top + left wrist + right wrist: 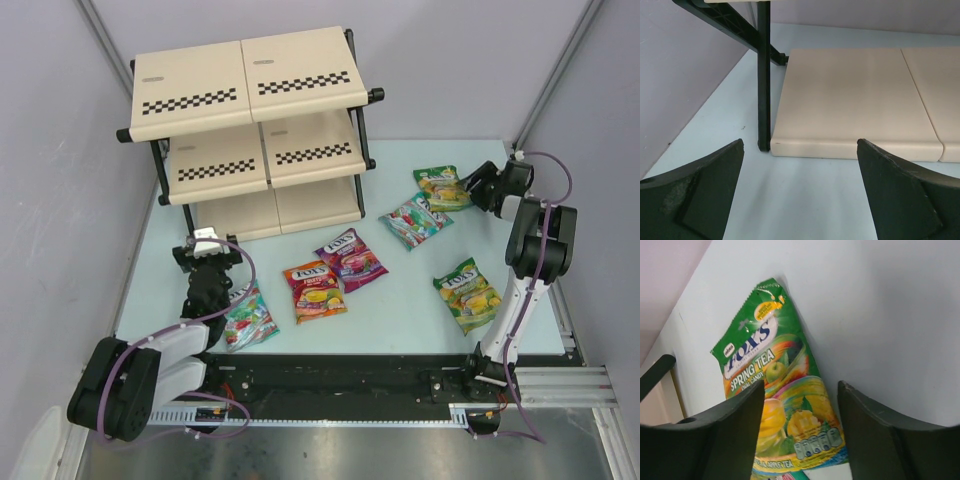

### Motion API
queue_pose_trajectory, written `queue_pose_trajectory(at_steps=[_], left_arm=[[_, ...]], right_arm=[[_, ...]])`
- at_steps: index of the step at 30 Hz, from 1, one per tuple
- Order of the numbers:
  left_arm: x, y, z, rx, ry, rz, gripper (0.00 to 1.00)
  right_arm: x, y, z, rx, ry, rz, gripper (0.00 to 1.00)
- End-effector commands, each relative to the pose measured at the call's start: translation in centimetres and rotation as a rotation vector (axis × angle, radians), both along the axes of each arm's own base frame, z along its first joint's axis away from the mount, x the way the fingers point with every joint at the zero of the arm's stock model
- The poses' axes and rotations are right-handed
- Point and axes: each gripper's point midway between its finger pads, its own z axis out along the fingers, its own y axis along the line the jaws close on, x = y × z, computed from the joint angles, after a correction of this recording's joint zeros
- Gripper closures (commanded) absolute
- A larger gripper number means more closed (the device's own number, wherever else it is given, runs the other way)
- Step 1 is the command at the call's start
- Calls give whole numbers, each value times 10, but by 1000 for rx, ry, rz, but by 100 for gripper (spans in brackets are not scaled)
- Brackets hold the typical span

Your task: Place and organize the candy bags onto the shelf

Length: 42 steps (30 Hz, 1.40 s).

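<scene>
The shelf stands at the far left, all three tiers bare. Six candy bags lie on the table: a green-yellow one, a teal one, a purple-pink one, a red-orange one, a second green-yellow one, and a second teal one partly under my left arm. My left gripper is open and empty, facing the shelf's lowest panel. My right gripper is open just above the far green-yellow bag, its jaws on either side of the bag's lower end.
The shelf's black frame leg stands ahead and left of my left gripper. Grey walls close in on the left and back. The table's right edge runs near the right arm.
</scene>
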Motion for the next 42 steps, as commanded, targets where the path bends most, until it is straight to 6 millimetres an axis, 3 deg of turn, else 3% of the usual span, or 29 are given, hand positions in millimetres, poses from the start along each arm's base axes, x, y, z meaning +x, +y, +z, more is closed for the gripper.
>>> queue_pose_trajectory(at_steps=[1,6,11,13,14,16,21,22,25,26,28,29,31,32,33,35,36,37,38,40,42], left_arm=[[10,-6,19,-26,-55,-19,0],[10,-7,19,-24,-53,-21,0],[11,-8,18,-26,-49,-24,0],[11,-8,18,-25,-48,-24,0],[11,-8,17,-23,-45,-24,0],[11,-8,17,-23,-45,-24,0],[11,-7,18,-27,-47,-22,0],[11,-7,17,-28,-46,-21,0],[11,-7,17,-28,-43,-16,0],[12,-7,18,-31,-44,-16,0],[11,-6,16,-32,-38,-12,0],[12,-6,18,-35,-42,-12,0],[12,-6,17,-37,-36,-13,0],[12,-7,18,-39,-37,-13,0],[12,-7,18,-40,-37,-13,0],[12,-8,18,-48,-35,-18,0],[12,-7,20,-52,-40,-18,0],[11,-8,19,-55,-36,-21,0],[11,-8,19,-57,-38,-23,0],[11,-9,20,-57,-38,-28,0],[11,-11,19,-55,-31,-38,0]], right_arm=[[-18,18,-21,80,119,25,39],[-23,25,-22,102,126,40,57],[-27,29,-15,106,113,47,64],[-27,32,-12,113,104,61,77],[-29,34,-13,121,108,65,89],[-29,36,-9,139,93,78,98],[-42,38,8,141,51,62,100],[-41,38,30,135,-3,56,100],[-49,41,52,129,-51,43,100],[-51,43,77,123,-98,46,100],[-59,51,89,125,-107,57,100],[-63,62,109,115,-142,82,100],[-74,79,116,102,-127,120,100],[-80,96,116,94,-118,159,100],[-87,107,127,69,-136,188,100],[-107,127,115,61,-95,229,100],[-119,150,123,48,-112,285,100],[-127,155,120,44,-101,296,100],[-144,171,108,43,-72,336,100],[-166,195,115,41,-88,400,100],[-194,218,104,46,-59,465,100]])
